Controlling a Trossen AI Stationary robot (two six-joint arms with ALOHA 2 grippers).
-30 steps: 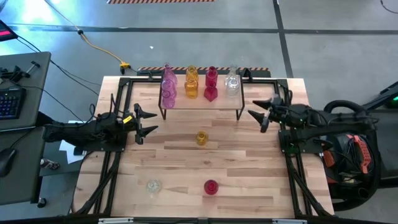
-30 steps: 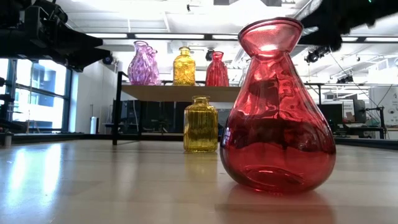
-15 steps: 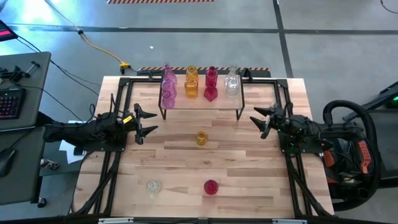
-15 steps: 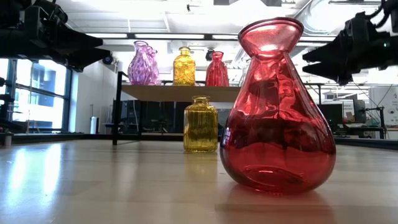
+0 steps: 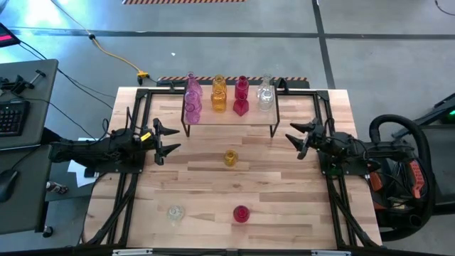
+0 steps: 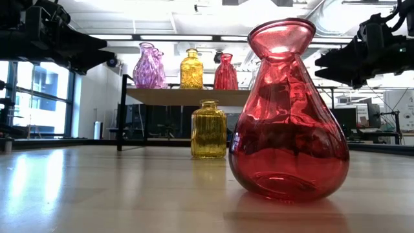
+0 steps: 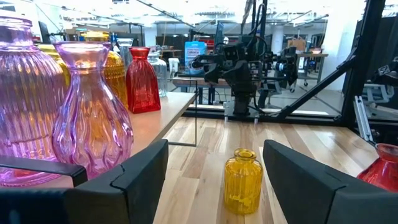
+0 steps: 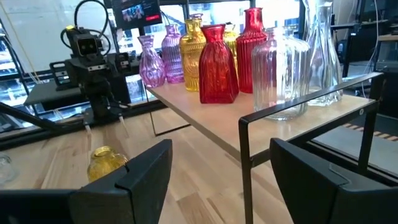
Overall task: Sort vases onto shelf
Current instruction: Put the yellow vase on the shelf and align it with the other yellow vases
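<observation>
**Both grippers empty beside a shelf of glass vases**

Jaws stand apart on both grippers, holding nothing. Left gripper [image 5: 168, 139] hovers off the shelf's left end; right gripper [image 5: 297, 136] hovers off its right end, both pointing inward.

On the shelf [image 5: 229, 117], a wooden top on black wire legs, vases stand in colour groups: pink vases [image 5: 193, 99], amber vases [image 5: 219, 94], red vases [image 5: 242, 97], clear vases [image 5: 265, 94]. None visibly holds anything.

Just in front of the shelf, on the table [image 5: 284, 192], stands a small yellow vase [image 5: 230, 157]. Well beyond it, near the table's front edge, stand a red vase [image 5: 241, 213] and a clear vase [image 5: 175, 212]. No readable writing shows.
</observation>
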